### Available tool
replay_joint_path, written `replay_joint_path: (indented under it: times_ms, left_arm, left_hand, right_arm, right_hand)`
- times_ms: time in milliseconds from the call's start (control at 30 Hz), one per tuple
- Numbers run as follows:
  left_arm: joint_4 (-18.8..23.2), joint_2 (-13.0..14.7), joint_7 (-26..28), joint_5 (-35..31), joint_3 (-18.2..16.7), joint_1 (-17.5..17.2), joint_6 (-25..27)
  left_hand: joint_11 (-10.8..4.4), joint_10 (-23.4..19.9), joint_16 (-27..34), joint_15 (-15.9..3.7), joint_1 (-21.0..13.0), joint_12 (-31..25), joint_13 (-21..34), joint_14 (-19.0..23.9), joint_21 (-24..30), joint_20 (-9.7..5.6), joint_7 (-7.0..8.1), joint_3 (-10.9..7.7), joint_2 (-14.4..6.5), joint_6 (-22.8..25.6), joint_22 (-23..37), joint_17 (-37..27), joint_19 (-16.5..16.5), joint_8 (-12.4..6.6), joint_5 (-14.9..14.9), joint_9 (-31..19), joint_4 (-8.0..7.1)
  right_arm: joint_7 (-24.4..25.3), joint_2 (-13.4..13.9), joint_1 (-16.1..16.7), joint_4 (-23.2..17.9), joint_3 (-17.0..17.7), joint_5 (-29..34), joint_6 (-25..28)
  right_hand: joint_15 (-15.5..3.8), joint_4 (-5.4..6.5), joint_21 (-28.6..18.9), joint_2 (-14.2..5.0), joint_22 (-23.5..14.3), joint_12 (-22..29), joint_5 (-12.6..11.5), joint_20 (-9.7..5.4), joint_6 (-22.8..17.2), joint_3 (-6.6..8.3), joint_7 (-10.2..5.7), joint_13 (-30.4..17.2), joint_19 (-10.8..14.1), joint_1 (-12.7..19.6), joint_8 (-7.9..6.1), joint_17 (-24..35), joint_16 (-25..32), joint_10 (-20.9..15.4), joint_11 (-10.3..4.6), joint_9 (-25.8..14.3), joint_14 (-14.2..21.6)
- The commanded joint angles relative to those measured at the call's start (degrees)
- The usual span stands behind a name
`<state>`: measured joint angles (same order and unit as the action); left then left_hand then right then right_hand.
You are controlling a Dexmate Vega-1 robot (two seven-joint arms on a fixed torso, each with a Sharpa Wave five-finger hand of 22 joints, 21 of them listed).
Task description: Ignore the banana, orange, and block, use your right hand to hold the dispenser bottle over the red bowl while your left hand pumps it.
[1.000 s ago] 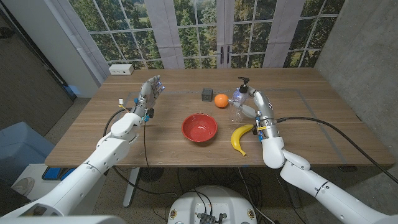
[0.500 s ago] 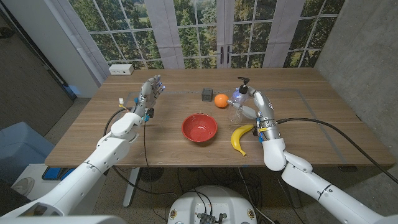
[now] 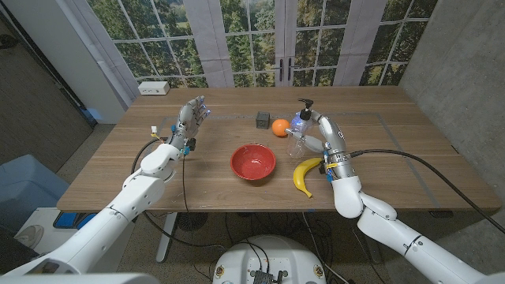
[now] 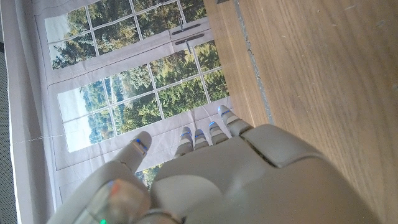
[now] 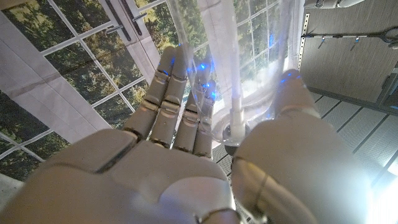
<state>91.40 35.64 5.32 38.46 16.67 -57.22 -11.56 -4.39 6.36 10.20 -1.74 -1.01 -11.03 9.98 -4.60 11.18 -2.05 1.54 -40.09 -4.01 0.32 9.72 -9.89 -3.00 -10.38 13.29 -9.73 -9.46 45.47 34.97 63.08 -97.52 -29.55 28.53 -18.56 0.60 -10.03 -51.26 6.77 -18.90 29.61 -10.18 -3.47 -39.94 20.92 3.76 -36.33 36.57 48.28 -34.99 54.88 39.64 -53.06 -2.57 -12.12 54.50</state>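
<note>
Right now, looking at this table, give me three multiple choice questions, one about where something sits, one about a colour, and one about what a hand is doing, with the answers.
1. Where does the banana lie?
A. Inside the bowl
B. On the table beside the red bowl, on the robot's right
C. Next to the white box at the far edge

2. What colour is the dispenser bottle's pump top?
A. Black
B. Red
C. Yellow

3. What is the right hand doing?
A. Resting on the banana
B. Pressing the orange
C. Gripping the dispenser bottle

Answers: 1 B, the banana lies on bare wood right of the bowl. 2 A, the pump head above the clear body is dark. 3 C, the right wrist view shows fingers and thumb wrapped around the clear bottle.
</note>
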Motion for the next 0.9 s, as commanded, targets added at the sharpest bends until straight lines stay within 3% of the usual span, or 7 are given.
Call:
replay_joint_path:
  times_ms: [33, 900]
  left_arm:
    - [0.32, 0.26, -0.36, 0.07, -0.26, -0.62, -0.59]
    - [0.39, 0.36, -0.87, 0.79, -0.93, -1.88, -1.7]
  left_hand:
    - [0.04, -0.27, 0.14, -2.75, -0.02, -0.03, 0.24, 0.19, 0.03, -1.92, 0.19, -0.27, -5.38, 0.1, 0.2, -0.14, -0.26, -0.01, 0.21, -0.19, 0.19]
    - [0.05, -0.29, 0.13, -2.77, -0.02, -0.02, 0.24, 0.2, 0.0, -1.93, 0.22, -0.28, -5.38, 0.1, 0.2, -0.14, -0.25, 0.0, 0.21, -0.19, 0.21]
  right_arm:
    - [-1.75, -0.18, -0.1, -0.6, -0.3, -0.19, -1.55]
    - [-1.84, -1.37, -0.79, -0.7, -1.29, 2.82, -3.32]
  right_hand:
    - [-13.7, 0.91, -0.51, -12.64, -0.05, -0.17, -0.28, -7.65, -12.44, 3.14, -9.5, -0.31, -0.48, 12.8, -0.5, 0.3, -0.08, -7.86, -7.48, -0.26, 8.76]
    - [-13.68, 0.92, -2.04, -12.66, 0.77, -0.8, -0.28, -7.77, -12.44, 2.86, -9.6, -0.86, -1.18, 12.84, -0.57, 1.12, -1.08, -8.05, -7.6, -0.28, 9.28]
